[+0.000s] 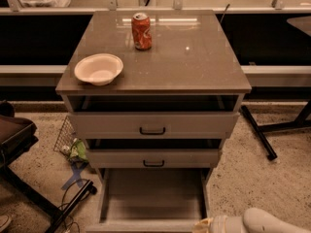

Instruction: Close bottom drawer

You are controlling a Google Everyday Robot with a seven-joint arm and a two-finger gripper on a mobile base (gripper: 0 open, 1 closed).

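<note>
presently: bottom drawer open, gripper at its front right corner

cabinet: grey-brown glossy top, three grey-beige drawers, standing on a speckled floor.
top drawer: widest, pulled out a little, dark gap above it, black bar handle at centre.
middle drawer: narrower, pulled out slightly, same black handle.
bottom drawer: lowest, pulled far out toward the camera; long plain box, inside visible; its front runs along the lower edge of the view.
gripper: pale, on a white rounded arm entering from the lower right; sits at the front right corner of the bottom drawer. whether it is open or closed cannot be told.
red soda can: upright, rear centre of the cabinet top.
white bowl: front left of the cabinet top, well apart from the can.
wire basket: on the floor left of the cabinet.
</note>
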